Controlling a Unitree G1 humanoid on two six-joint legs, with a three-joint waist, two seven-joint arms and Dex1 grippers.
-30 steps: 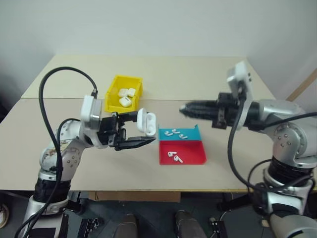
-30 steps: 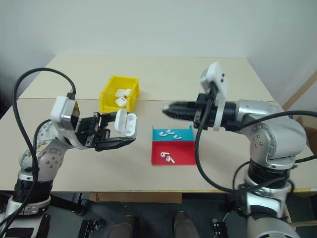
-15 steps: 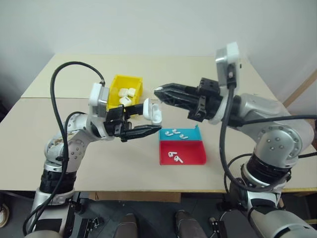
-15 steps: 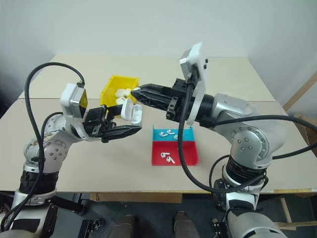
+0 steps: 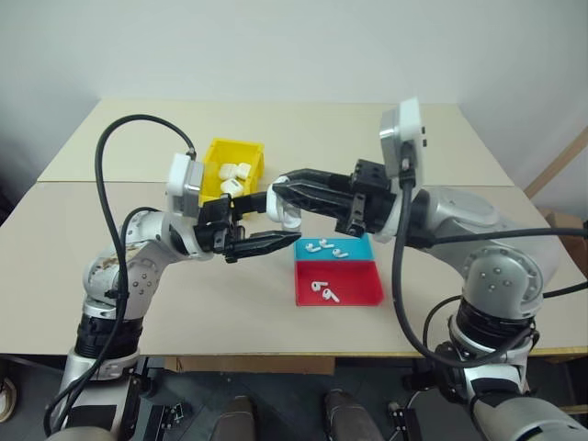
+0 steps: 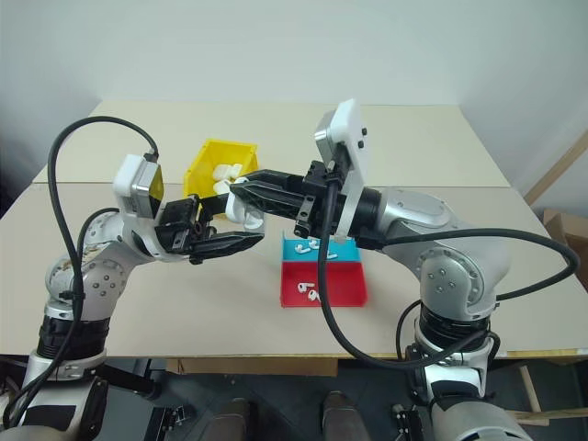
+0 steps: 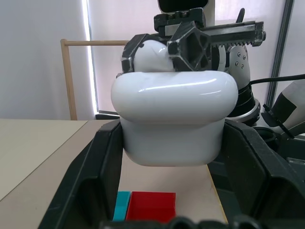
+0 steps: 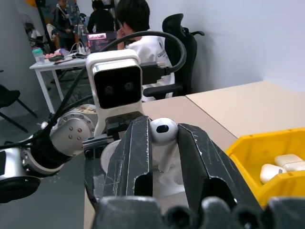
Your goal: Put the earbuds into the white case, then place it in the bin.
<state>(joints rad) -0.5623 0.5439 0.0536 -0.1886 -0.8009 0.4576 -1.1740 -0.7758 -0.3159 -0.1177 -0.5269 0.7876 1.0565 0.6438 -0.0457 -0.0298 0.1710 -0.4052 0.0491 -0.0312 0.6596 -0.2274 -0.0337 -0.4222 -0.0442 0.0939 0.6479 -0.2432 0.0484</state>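
Glossy white case [image 7: 174, 119], rounded, apparently open; smooth earbud [image 8: 163, 130] above.

Table [image 5: 355, 144]: pale beige top made of two boards, a seam running across it; light wooden edge at the front.
Wall [image 5: 276, 46]: plain white, behind the table.
Floor [image 5: 276, 395]: dark, under the table's front edge.
Wooden frame [image 7: 71, 71]: light uprights and crossbar, standing before a bright curtained window [image 7: 109, 62].
Office chair [image 8: 183, 38]: black, high-backed.
Person [image 8: 143, 43]: seated, white top, back turned.
Second desk [image 8: 52, 62]: white, cluttered, with more people standing behind it.
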